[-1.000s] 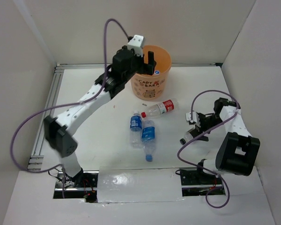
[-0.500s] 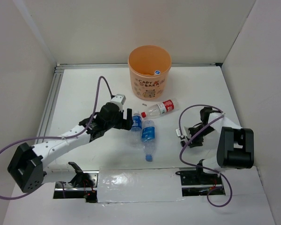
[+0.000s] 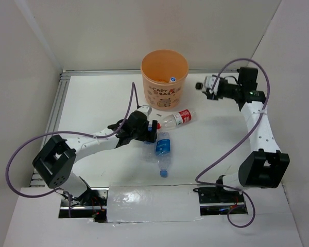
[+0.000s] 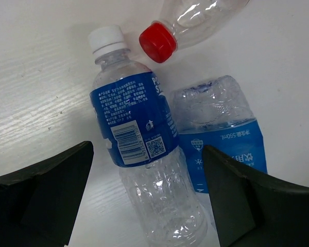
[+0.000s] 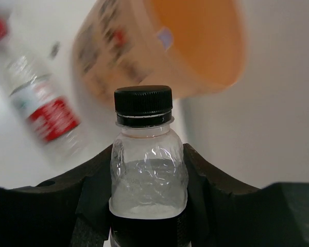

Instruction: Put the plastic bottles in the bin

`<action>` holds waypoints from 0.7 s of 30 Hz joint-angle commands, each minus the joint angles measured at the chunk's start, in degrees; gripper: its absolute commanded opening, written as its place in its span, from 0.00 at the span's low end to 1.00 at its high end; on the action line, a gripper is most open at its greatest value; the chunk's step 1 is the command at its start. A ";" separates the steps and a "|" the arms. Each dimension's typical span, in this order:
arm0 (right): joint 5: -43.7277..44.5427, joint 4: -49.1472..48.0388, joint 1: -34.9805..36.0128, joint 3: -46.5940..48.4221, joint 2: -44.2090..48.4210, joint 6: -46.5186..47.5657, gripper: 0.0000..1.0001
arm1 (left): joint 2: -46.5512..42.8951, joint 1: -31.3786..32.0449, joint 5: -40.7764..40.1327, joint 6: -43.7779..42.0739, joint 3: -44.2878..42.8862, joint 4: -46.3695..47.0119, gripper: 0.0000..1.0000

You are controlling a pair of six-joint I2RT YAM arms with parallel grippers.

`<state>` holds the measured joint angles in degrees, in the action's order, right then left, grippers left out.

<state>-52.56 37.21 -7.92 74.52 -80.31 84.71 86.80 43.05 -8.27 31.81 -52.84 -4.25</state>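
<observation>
In the left wrist view a clear bottle with a white cap and blue label [image 4: 136,128] lies on the table between the two wide-apart fingers of my open left gripper [image 4: 147,157], untouched. Beside it lie a second blue-label bottle [image 3: 163,152] and a red-capped, red-label bottle [image 3: 176,118]. My right gripper [image 3: 212,86] is raised to the right of the orange bin [image 3: 165,77] and shut on a black-capped bottle [image 5: 147,170], cap pointing toward the bin [image 5: 144,56]. A blue cap [image 3: 173,79] shows inside the bin.
White walls close the table on the left, back and right. A metal rail [image 3: 54,118] runs along the left edge. The left arm's purple cable [image 3: 20,149] loops out to the left, and the right arm's cable [image 3: 232,144] hangs over the right side.
My left arm swung down from the bin to the bottles at table centre, staying open. My right gripper shut on the black-capped bottle at the right and lifted it up toward the bin.
</observation>
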 commanded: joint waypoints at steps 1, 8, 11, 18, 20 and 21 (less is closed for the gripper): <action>-8.88 -24.25 5.97 7.54 -0.27 -23.43 0.34 | 1.96 0.46 -0.43 1.23 -2.09 0.57 0.99; -3.43 -28.87 19.25 32.04 -19.22 -29.25 0.41 | 4.86 0.98 -2.62 2.46 -0.77 2.05 0.99; -2.90 -23.62 21.27 40.24 -28.80 -29.77 0.54 | 5.66 1.51 -3.67 2.99 -1.30 1.53 0.99; -0.44 -23.49 21.81 49.49 -37.99 -36.44 0.98 | 8.29 2.04 -4.38 4.13 -0.69 0.91 0.99; -0.44 -24.73 21.19 49.49 -37.99 -39.34 1.00 | 8.81 2.04 -4.38 4.13 -0.16 1.70 0.99; -0.44 -24.73 21.19 49.49 -37.12 -41.01 1.00 | 8.82 2.04 -4.38 4.13 -0.16 2.31 0.98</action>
<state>-52.99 14.63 13.63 120.77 -120.84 50.24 94.85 44.58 -11.46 34.87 -52.84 -4.38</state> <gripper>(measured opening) 0.997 0.984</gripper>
